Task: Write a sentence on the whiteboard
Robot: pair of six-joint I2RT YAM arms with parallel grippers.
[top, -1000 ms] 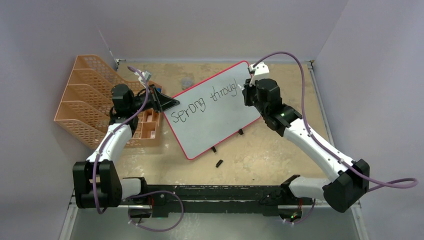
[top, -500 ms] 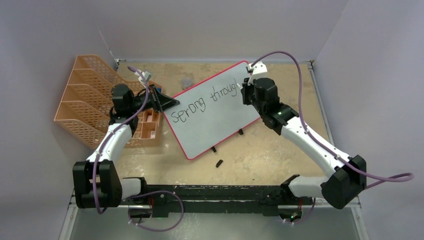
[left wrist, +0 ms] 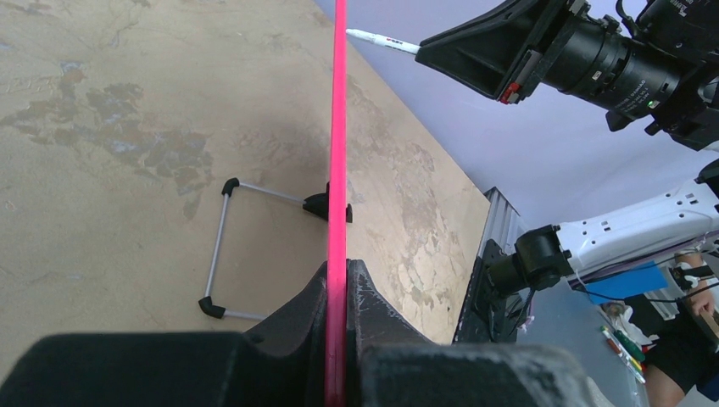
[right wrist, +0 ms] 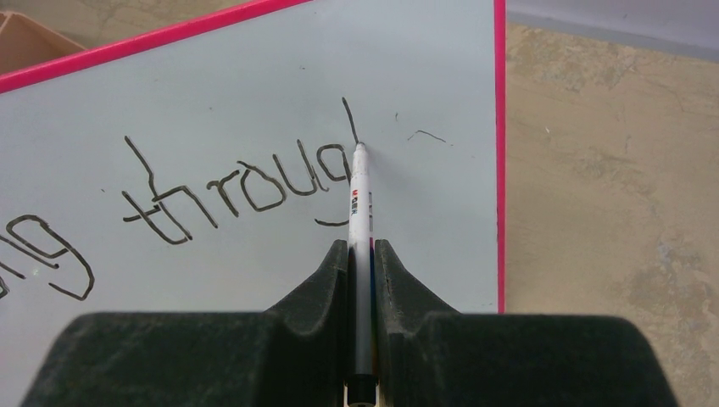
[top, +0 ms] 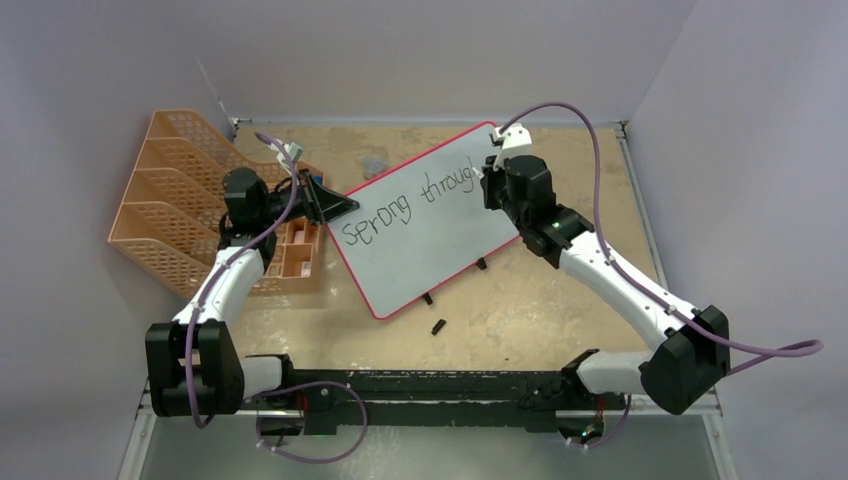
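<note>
The whiteboard (top: pixel 440 245), pale with a red-pink frame, stands tilted in the middle of the table. The sentence (top: pixel 410 203) on it reads roughly "Sprong throug" plus one upright stroke, in black marker. My left gripper (top: pixel 340 208) is shut on the board's left edge; the left wrist view shows the red frame (left wrist: pixel 338 127) pinched between the fingers (left wrist: pixel 337 273). My right gripper (top: pixel 487 178) is shut on a white marker (right wrist: pixel 359 199). Its tip touches the board (right wrist: pixel 432 254) at the foot of that last stroke, just right of the "g" (right wrist: pixel 326 174).
An orange mesh file rack (top: pixel 175 205) stands at the left, with a small orange compartment box (top: pixel 295 250) beside it. A small black cap (top: pixel 438 326) lies in front of the board. Behind the board a wire stand (left wrist: pixel 216 246) rests on the table.
My right arm has barely moved at the board's right end with the marker. The left gripper and the board have not moved.
</note>
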